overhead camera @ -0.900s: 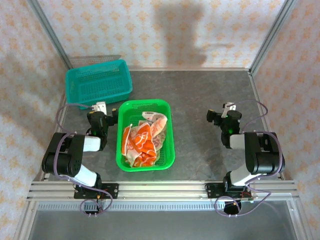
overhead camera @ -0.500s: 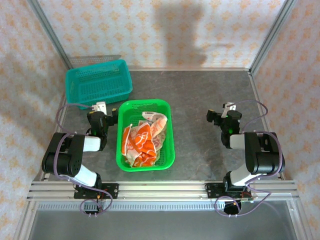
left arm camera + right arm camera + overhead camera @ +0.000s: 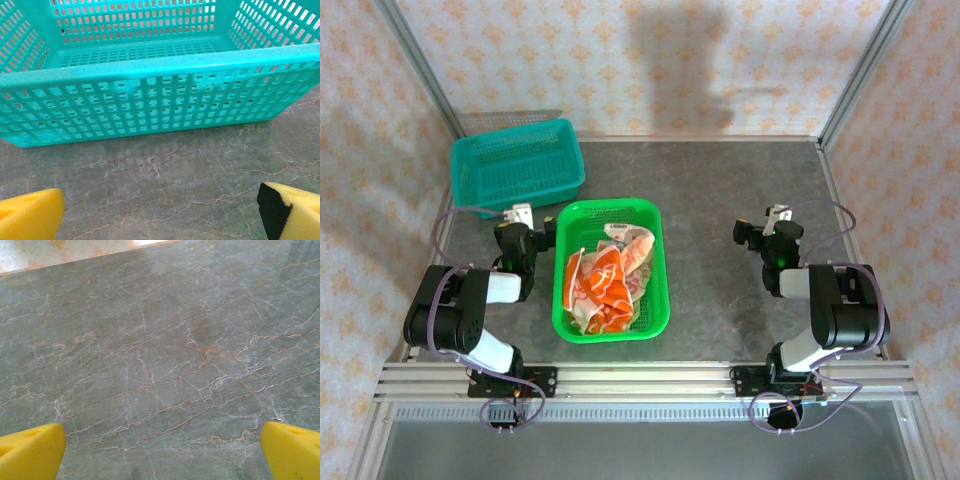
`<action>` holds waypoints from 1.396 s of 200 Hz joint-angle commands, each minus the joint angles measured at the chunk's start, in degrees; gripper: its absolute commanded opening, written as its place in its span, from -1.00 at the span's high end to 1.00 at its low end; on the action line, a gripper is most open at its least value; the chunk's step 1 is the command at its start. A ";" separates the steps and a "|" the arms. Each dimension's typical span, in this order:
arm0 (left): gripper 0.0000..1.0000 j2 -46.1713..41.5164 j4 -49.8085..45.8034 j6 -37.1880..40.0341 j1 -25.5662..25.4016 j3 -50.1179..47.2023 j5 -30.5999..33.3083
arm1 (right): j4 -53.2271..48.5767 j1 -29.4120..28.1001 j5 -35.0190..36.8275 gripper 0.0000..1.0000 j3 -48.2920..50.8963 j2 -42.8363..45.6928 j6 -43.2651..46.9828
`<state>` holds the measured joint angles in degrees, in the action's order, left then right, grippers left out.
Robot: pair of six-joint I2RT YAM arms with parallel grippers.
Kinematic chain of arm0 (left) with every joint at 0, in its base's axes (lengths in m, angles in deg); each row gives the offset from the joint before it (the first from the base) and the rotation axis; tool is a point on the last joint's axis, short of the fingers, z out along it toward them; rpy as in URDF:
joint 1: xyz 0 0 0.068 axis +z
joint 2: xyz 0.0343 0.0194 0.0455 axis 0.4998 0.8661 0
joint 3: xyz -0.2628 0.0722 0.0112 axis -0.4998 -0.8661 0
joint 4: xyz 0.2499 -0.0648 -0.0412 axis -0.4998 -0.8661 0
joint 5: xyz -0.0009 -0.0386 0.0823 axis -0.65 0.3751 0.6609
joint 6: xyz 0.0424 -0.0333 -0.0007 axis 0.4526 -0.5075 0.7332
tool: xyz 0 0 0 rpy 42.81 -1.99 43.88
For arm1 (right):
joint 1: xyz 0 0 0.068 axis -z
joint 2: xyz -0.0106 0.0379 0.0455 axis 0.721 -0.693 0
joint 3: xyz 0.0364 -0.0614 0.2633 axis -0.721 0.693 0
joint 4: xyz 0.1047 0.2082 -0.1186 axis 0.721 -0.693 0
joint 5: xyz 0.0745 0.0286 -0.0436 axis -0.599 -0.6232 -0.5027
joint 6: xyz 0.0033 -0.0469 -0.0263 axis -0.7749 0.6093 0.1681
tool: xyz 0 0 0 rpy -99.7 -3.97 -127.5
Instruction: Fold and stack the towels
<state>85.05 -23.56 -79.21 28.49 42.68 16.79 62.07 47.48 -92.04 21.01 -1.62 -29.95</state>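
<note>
The towels (image 3: 607,283) lie crumpled together inside the green basket (image 3: 610,205), a loose heap of orange and cream cloth with one cream patterned piece toward the basket's far end. How many there are cannot be told from the tangle. They look light, soft and limp, so I judge they will sag and drape from any single pinch and may drag a neighbour up with them. A raised fold or free edge on top of the heap seems the best place to take hold (a corner would be better, but none shows clearly). The left gripper (image 3: 160,212) sits just left of the green basket, its yellow pads spread wide with nothing between them, facing the teal basket (image 3: 150,70) that stands beyond the green basket's far-left corner. The right gripper (image 3: 160,450) is well to the right of the green basket, jaws equally wide and empty, looking out over bare table (image 3: 165,340). No towel has been lifted yet.
</note>
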 commanded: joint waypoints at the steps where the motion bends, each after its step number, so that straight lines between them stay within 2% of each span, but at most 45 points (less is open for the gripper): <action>1: -1.00 -3.15 -1.22 0.17 -0.35 0.75 1.53 | 0.25 0.14 5.29 -0.99 -0.83 1.15 -1.60; 18: -1.00 -10.54 -11.49 -1.18 -0.35 2.72 4.98 | -7.35 0.15 6.52 -0.99 -3.20 5.00 -2.22; 47: -1.00 -23.11 -41.14 -9.44 -0.34 12.39 13.01 | -21.70 0.15 13.09 -0.99 -6.99 14.09 -8.37; 76: -1.00 -29.12 -63.61 -19.98 -0.28 20.73 17.78 | -24.54 0.15 14.41 -0.99 -7.11 22.05 -15.09; 85: -1.00 -30.77 -69.90 -22.94 -0.25 23.02 15.77 | -25.97 0.15 16.70 -0.99 -7.21 24.43 -20.30; 104: -1.00 -34.38 -77.34 -25.59 -0.18 26.02 6.36 | -33.00 0.24 19.49 -0.99 -9.25 28.83 -29.82; 137: -0.99 -38.33 -82.08 -32.95 -1.37 25.71 -5.79 | -41.29 0.07 8.48 -0.99 -15.87 28.40 -31.15; 150: -0.98 -37.90 -85.00 -35.56 -4.64 26.13 -6.59 | -44.14 -0.40 6.18 -0.99 -17.92 27.94 -31.44; 168: -0.91 -36.05 -88.93 -37.57 -13.48 27.25 -3.69 | -46.69 -2.32 3.11 -0.99 -20.17 27.57 -30.50; 189: -0.87 -32.46 -92.68 -39.77 -22.82 28.24 -1.03 | -51.15 -7.98 2.23 -0.99 -23.69 26.55 -27.12; 205: -0.90 -30.99 -94.27 -40.88 -26.00 27.79 1.12 | -55.59 -13.91 2.66 -0.99 -27.21 24.86 -25.03; 237: -0.97 -32.94 -93.70 -40.32 -26.16 26.49 5.79 | -61.75 -31.55 6.34 -0.99 -33.15 20.00 -22.37; 259: -0.99 -33.88 -94.69 -39.91 -25.53 27.38 9.66 | -64.69 -44.11 7.77 -1.00 -36.64 12.30 -22.30; 279: -0.99 -34.72 -96.44 -40.38 -24.18 28.26 11.04 | -65.96 -53.53 8.29 -0.93 -39.25 5.81 -21.70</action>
<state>51.76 -115.90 -118.51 2.87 69.08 22.10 2.56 2.61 -85.66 -15.55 9.98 -53.62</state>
